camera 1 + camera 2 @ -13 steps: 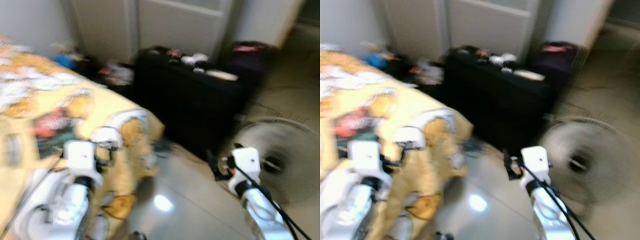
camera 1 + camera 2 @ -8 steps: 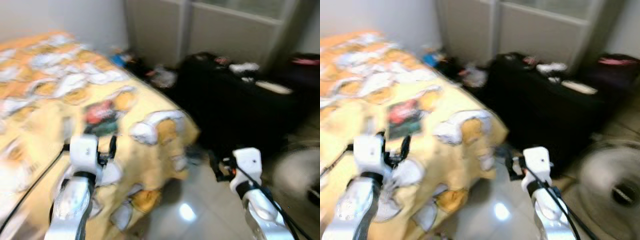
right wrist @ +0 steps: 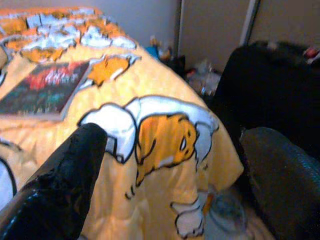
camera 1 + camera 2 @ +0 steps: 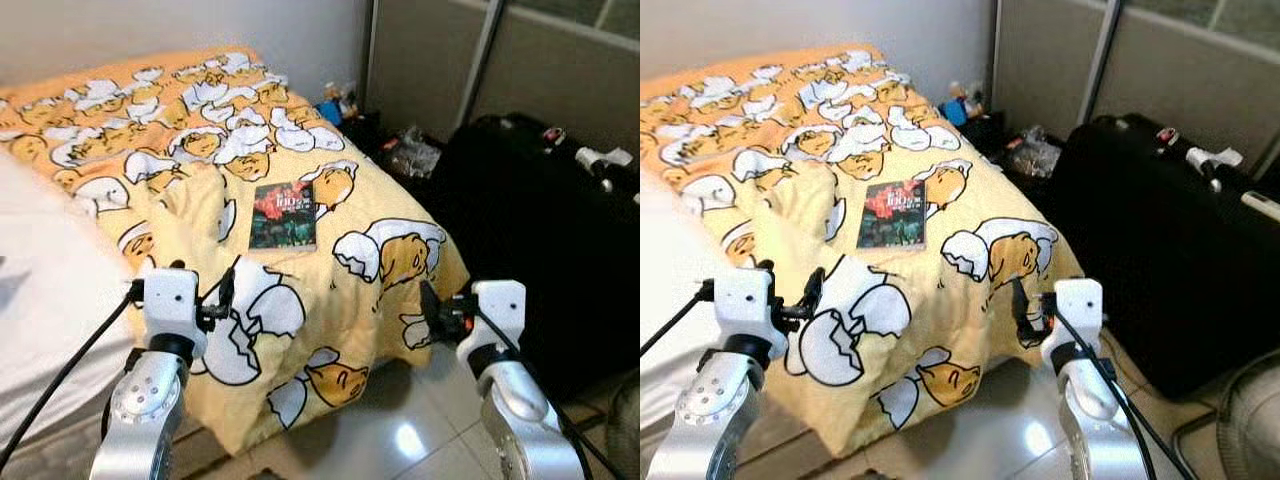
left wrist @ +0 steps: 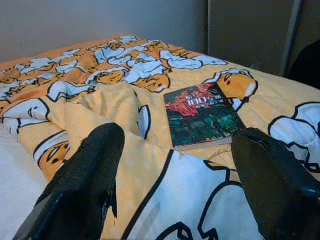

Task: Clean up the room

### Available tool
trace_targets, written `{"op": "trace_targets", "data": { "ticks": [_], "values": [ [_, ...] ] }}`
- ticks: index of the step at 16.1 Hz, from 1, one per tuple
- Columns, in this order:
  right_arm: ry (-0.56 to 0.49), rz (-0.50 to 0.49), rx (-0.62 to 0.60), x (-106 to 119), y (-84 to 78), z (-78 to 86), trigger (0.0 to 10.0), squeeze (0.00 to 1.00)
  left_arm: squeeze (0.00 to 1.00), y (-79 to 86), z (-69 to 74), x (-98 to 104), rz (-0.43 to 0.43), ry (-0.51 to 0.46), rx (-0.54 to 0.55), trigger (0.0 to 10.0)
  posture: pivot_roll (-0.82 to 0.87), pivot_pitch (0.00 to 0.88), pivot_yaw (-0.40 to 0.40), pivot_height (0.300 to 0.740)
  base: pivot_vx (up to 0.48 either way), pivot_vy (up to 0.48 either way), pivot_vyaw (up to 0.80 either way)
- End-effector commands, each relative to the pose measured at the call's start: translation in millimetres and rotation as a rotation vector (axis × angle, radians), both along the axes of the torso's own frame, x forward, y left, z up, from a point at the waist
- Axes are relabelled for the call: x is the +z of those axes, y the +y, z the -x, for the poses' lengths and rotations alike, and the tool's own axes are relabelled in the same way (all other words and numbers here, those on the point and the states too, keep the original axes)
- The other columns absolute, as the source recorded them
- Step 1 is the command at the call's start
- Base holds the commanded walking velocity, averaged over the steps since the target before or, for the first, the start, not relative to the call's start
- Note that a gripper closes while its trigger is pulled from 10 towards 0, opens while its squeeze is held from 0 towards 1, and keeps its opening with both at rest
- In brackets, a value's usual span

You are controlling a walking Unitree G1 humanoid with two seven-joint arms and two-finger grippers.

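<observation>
A paperback book [image 4: 283, 214] with a dark red and green cover lies flat on the bed's yellow egg-print duvet [image 4: 200, 150], near the foot of the bed. My left gripper [image 5: 177, 137] hovers open over the duvet's front edge, with the book [image 5: 202, 115] a short way beyond its fingers [image 4: 227, 292]. My right gripper [image 3: 175, 135] is open too, held off the bed's corner above the floor, its finger [image 4: 430, 308] pointing at the hanging duvet. Neither gripper touches or holds anything.
A big black suitcase [image 4: 540, 230] with small items on top stands right of the bed. Toys and clutter [image 4: 405, 155] lie on the floor by the back wall. A fan [image 4: 1250, 410] sits at the lower right. Bare white mattress [image 4: 40, 280] shows at left; glossy tiles [image 4: 400, 440] lie below.
The camera has swung left, from the suitcase and fan to the bed, and the blur has cleared. Both arms keep the same raised pose with open fingers.
</observation>
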State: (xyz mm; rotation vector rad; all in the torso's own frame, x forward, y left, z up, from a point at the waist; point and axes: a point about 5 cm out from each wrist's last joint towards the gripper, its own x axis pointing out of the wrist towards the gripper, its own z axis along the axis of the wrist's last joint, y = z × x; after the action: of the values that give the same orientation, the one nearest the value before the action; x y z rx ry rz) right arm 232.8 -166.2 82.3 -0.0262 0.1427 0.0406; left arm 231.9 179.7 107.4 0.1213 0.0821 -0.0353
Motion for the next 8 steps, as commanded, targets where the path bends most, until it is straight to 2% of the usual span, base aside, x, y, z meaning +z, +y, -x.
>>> {"op": "trace_targets", "data": {
  "ticks": [1,2,3,4,8],
  "values": [
    [-0.035,-0.016,-0.006,2.7,2.1,-1.8,10.0,0.00,0.00,0.5,-1.1,4.0,-0.016,-0.002,-0.011,10.0,-0.01,0.000,0.031,0.740,0.000,0.000,0.00],
    [-0.027,0.000,-0.040,1.5,-0.4,-1.7,10.0,0.00,0.00,0.6,-1.3,4.0,-0.023,0.003,-0.013,10.0,-0.01,0.000,0.033,0.740,0.000,0.000,0.00],
    [0.004,-0.036,0.034,0.5,3.9,1.0,10.0,0.00,0.00,0.4,-1.1,3.3,-0.021,0.009,-0.014,10.0,-0.02,0.000,0.035,0.740,0.000,0.000,0.00],
    [-0.005,-0.081,0.049,1.3,5.8,2.9,10.0,0.00,0.00,-0.3,-1.8,2.8,-0.021,0.014,-0.016,10.0,-0.02,0.000,0.037,0.740,0.000,0.270,0.00],
    [-0.008,-0.056,0.033,0.3,3.3,4.0,10.0,0.00,0.00,-0.6,-2.7,2.2,-0.027,0.021,-0.029,10.0,-0.02,0.000,0.042,0.740,0.000,0.307,0.00]
  ]
}}
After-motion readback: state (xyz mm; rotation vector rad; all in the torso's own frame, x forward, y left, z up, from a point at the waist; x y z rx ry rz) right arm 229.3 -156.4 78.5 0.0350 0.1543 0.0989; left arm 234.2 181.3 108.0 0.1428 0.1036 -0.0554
